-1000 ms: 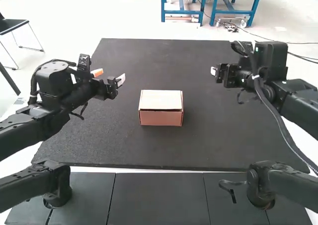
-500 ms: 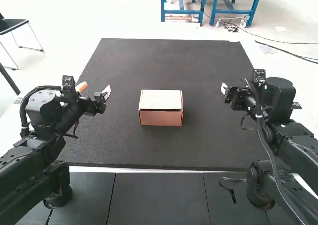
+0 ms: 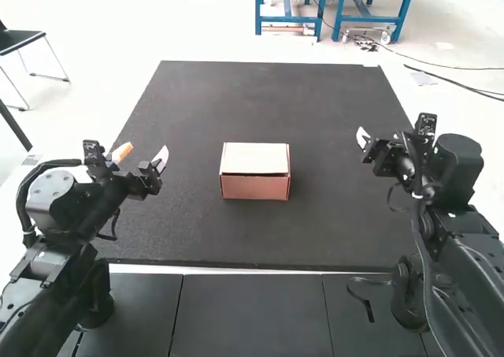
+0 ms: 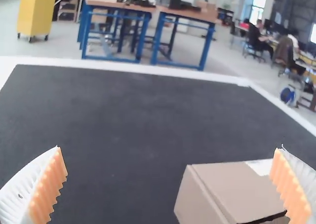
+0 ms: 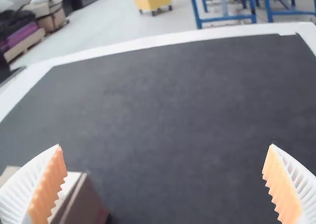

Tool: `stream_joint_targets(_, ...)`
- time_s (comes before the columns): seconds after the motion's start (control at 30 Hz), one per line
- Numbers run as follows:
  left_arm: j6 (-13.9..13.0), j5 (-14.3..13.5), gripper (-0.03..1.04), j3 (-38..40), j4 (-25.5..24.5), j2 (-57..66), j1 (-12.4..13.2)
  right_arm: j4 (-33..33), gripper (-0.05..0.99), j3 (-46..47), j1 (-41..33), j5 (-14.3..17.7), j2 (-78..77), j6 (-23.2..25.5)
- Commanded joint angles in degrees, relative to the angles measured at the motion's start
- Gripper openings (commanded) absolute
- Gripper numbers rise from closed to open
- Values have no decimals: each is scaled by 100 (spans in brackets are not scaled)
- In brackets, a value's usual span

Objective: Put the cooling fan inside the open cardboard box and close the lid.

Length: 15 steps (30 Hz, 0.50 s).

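The box (image 3: 254, 170) lies shut on the mat (image 3: 236, 97); left gripper (image 3: 144, 153) and right gripper (image 5: 163, 177) hang wide, empty and well clear, probably because nothing remains to hold.

The left arm (image 3: 55, 207) and the right arm (image 3: 453, 176) are both matte black, with thick rounded joint housings, and thin black cables (image 3: 417, 231) run in loops along their links. The left gripper (image 3: 142, 154) and the right gripper (image 5: 164, 147) each have two tapered white fingers (image 4: 19, 199), finely ribbed on the outside, with saw-toothed orange pads (image 4: 47, 187) on the inner faces. Beside each gripper sits a small black block (image 3: 92, 150) with small pale marks.
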<state>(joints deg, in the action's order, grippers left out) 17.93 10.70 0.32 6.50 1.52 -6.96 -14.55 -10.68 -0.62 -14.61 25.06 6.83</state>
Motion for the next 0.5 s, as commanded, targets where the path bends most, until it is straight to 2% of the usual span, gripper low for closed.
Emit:
stream_joint_targets(0.0, 79, 29, 97, -40, 53, -64, 72, -259, 91, 329, 80, -279, -309, -112)
stream_joint_targets(0.07, -123, 11, 97, -40, -140, -152, 90, -268, 91, 540, 45, -279, -564, -147)
stream_joint_targets(0.27, -115, -6, 97, -32, -439, -161, 116, -198, 91, 918, 54, -279, -1319, -261)
stream_joint_targets(0.33, -132, -6, 96, -32, -457, -161, 116, 13, 91, 1041, 80, -288, -1697, -305)
stream_joint_targets(0.43, -176, -15, 96, -32, -466, -152, 125, 672, 91, 1068, 159, -376, -2488, -375)
stream_joint_targets(0.47, -185, -15, 96, -32, -466, -152, 125, 769, 91, 1059, 177, -490, -2603, -375)
